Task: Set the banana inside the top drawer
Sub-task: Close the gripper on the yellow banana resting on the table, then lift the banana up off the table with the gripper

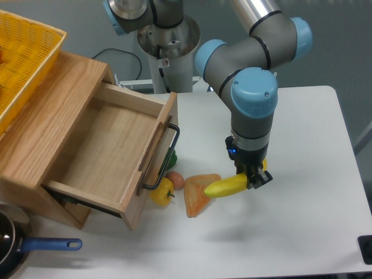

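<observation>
Banana held above the bench, right of the open top drawer [110, 148].
The fingers [254, 176] clamp the banana [225, 186] near its right end; its free length points left toward the drawer, over the orange wedge [198, 193].

Yellow basket [23, 55], blue-handled pan [14, 250]

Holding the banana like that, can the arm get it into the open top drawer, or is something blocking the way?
Probably yes. The gripper holds the banana above the table, the top drawer is pulled out and looks empty, and nothing stands between them above the table. The pepper and orange wedge lie lower.
</observation>
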{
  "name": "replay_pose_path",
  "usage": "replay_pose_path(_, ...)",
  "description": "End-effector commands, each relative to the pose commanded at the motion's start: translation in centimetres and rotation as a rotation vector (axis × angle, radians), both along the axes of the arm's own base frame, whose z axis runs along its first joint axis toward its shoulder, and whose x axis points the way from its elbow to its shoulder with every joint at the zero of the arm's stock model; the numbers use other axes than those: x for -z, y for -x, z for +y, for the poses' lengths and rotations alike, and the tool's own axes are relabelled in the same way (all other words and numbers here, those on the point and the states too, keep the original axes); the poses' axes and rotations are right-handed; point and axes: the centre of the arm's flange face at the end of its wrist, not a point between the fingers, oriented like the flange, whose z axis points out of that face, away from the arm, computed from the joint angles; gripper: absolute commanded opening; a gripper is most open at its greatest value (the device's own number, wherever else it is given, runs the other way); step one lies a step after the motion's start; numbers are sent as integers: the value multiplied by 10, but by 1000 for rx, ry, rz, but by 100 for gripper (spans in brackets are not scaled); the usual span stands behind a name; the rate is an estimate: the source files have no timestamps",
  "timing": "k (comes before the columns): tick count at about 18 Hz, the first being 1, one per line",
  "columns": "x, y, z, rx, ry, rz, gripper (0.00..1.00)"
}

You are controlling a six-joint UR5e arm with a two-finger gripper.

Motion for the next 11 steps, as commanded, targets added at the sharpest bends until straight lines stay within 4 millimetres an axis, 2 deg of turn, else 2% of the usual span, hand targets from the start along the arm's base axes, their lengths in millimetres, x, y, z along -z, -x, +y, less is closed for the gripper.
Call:
replay_pose_path(7, -28, -10, -6, -71, -6, -27, 39)
replay_pose_path(11, -65, -31, -22, -177, -20, -72, 39)
